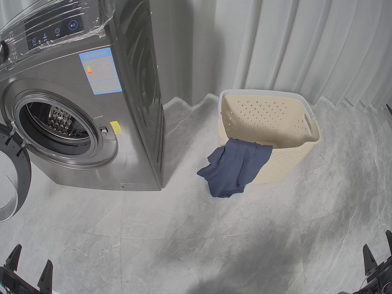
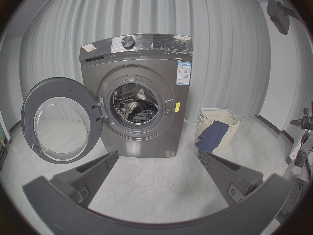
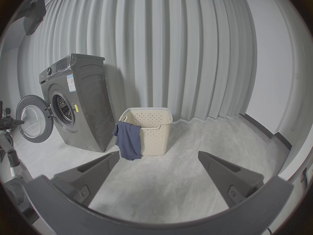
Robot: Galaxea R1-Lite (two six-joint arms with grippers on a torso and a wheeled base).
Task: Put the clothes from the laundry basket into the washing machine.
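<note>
Left tool (image 1: 32, 260), right tool (image 1: 377, 245) wide, blue garment (image 1: 234, 166) well ahead, over basket (image 1: 265, 92) rim

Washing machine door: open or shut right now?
Open. The door is swung wide on its hinge, clear of the washing machine, and the drum shows dark clothing lying inside.

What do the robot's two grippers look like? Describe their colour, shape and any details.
The left gripper and right gripper match: both are matte dark grey. Each has two wedge-shaped fingers tapering to a point, ribbed pads on the inner faces, a round bolt near each finger's base, and a broad curved crossbar behind.
</note>
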